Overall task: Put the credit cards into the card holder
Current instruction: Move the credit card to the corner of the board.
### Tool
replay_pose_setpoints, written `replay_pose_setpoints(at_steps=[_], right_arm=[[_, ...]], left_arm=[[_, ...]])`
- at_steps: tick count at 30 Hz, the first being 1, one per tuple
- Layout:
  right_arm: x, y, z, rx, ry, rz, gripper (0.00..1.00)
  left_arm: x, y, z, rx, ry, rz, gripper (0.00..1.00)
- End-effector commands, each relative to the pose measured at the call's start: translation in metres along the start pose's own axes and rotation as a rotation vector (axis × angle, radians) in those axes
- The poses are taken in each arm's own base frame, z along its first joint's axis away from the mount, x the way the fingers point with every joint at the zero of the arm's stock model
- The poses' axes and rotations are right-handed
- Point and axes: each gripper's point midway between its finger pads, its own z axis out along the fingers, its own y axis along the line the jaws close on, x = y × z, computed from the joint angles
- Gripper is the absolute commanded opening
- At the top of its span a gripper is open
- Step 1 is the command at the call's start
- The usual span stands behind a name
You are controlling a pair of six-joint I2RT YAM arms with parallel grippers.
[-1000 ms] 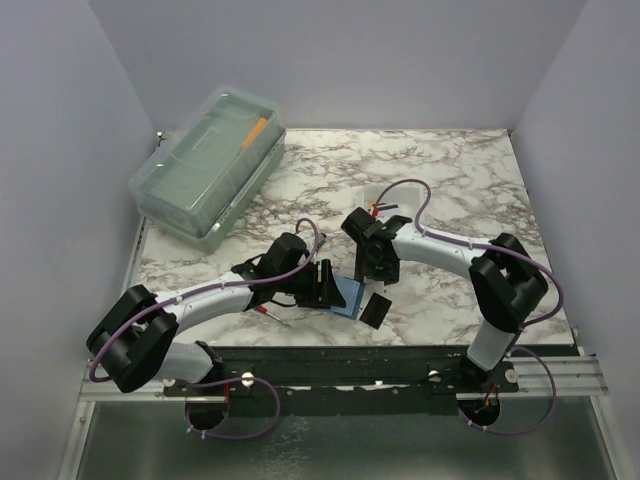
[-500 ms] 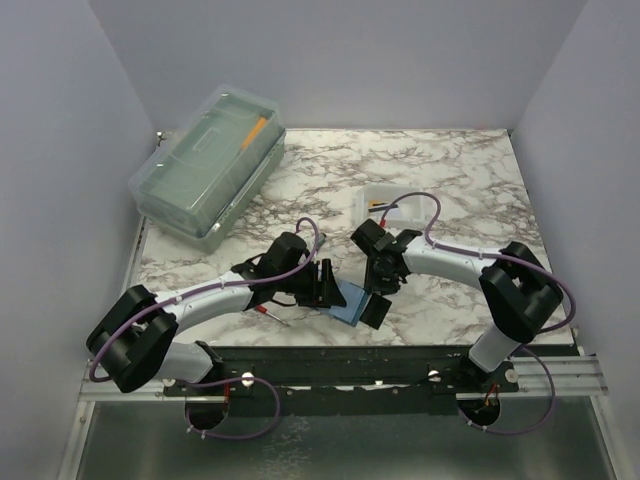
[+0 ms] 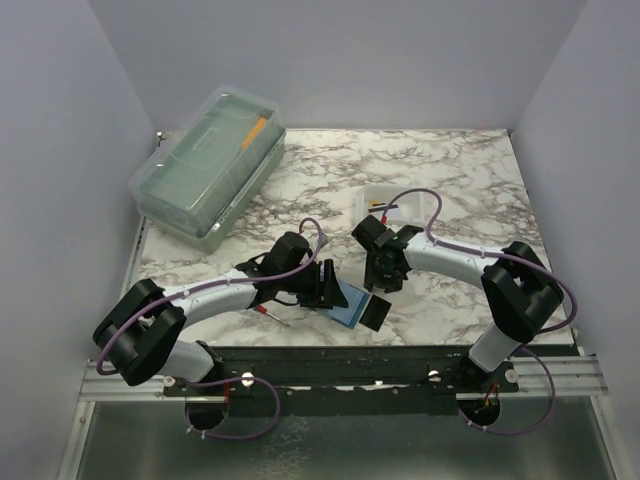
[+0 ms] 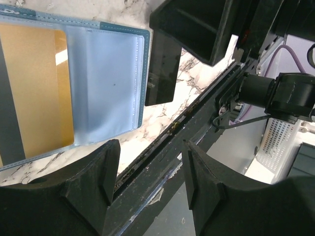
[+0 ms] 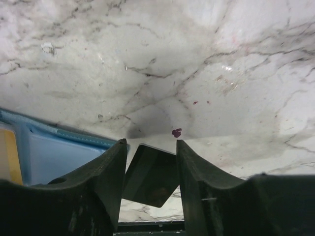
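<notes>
left gripper spread beside card holder | right gripper straddling dark card, grip unclear

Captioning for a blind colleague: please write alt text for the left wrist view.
An open teal-blue folding card holder lies on the marble table, a gold card with a dark stripe in one clear sleeve. A black card lies at its edge; the open left gripper hovers empty.

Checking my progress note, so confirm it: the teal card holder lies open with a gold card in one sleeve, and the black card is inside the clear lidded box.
Wrong place: the black card lies on the table beside the open teal card holder, as the top external view shows. The rest holds.
</notes>
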Motion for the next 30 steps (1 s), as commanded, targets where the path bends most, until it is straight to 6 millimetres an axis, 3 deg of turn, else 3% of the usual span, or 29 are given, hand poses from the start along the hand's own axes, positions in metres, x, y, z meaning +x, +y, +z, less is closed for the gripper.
replay_pose_setpoints(at_steps=[1, 6, 11, 20, 30], right_arm=[[-0.013, -0.015, 0.0, 0.094, -0.031, -0.009, 0.45], [-0.01, -0.015, 0.008, 0.095, -0.007, -0.024, 0.42], [0.014, -0.014, 0.017, 0.047, 0.072, -0.028, 0.39], [0.054, -0.018, 0.009, 0.005, 0.158, -0.049, 0.32], [0.068, -0.013, 0.003, -0.052, 0.181, -0.049, 0.31]], left_arm=[[-0.007, -0.017, -0.001, 0.062, -0.01, 0.026, 0.59], [-0.006, -0.015, 0.0, 0.061, -0.006, 0.027, 0.59], [-0.007, -0.016, -0.001, 0.064, -0.009, 0.037, 0.59], [-0.009, -0.015, 0.004, 0.057, 0.001, 0.037, 0.59], [-0.01, -0.015, 0.006, 0.056, 0.003, 0.033, 0.59]])
